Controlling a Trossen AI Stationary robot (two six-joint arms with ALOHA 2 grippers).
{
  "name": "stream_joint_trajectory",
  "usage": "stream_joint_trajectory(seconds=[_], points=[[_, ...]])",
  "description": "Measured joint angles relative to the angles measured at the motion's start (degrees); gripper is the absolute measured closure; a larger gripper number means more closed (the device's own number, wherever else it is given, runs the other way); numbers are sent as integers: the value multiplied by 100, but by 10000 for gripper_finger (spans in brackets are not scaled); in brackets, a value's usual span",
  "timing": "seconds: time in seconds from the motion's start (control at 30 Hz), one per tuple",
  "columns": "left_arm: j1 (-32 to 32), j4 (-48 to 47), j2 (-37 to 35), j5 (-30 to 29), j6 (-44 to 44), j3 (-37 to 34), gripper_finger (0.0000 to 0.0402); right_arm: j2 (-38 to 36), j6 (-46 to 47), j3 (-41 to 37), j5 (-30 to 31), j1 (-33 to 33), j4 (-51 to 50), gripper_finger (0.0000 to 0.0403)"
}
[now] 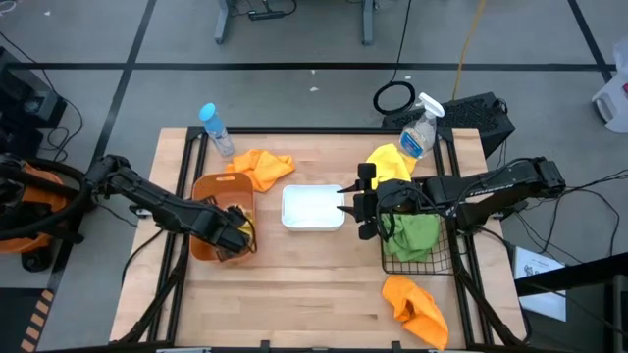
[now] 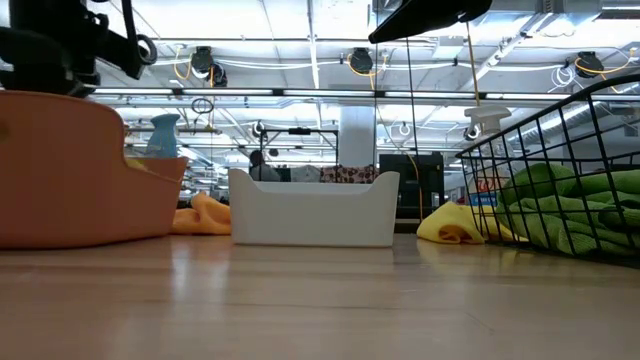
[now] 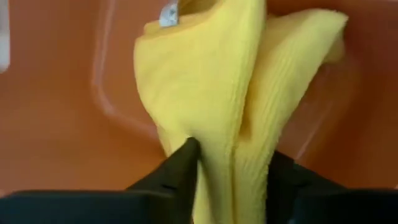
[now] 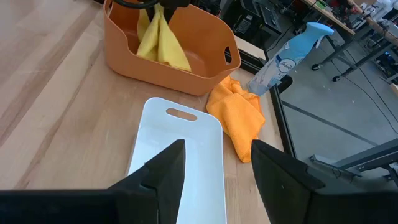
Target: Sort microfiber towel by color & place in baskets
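Wooden table (image 1: 314, 284) holds 3 baskets. Inside the orange tub (image 1: 218, 186), the left gripper (image 3: 230, 165) pinches a yellow towel (image 3: 211, 93) between its 2 fingers. At 3 o'clock from the white tub (image 1: 312, 207), the right gripper (image 1: 359, 204) waits, fingers spread.

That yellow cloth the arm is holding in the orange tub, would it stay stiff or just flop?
Probably floppy: the yellow cloth hangs in loose folds from the left gripper, pinched between its fingers. It likely weighs little, since a small pinch holds all of it. Its fuzzy weave probably keeps it from slipping out of the gripper.
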Motion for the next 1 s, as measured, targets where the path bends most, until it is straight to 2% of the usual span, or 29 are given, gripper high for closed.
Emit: stream_joint_trajectory(seconds=[0.27,0.37,0.5,0.6,0.7,0.8,0.93,1.0], points=[[-128,-443,3,165,-108,210,130,0,2,0,-1,0,-33,227],[-131,-751,4,237,-138,573,106,0,1,0,-1,0,-39,227],[-136,-738,0,192,-159,915,106,0,0,0,-1,0,-42,227],[-194,-612,0,268,-157,867,130,0,0,0,-1,0,-45,227],[-326,-551,2,332,-161,745,176,0,2,0,-1,0,-67,227],[-513,-477,2,330,-155,702,244,0,-2,0,-1,0,-104,227],[-669,-377,2,212,-158,702,356,0,-24,0,2,0,-122,227],[-688,-285,2,108,-161,702,389,0,-34,0,-1,0,-125,227]])
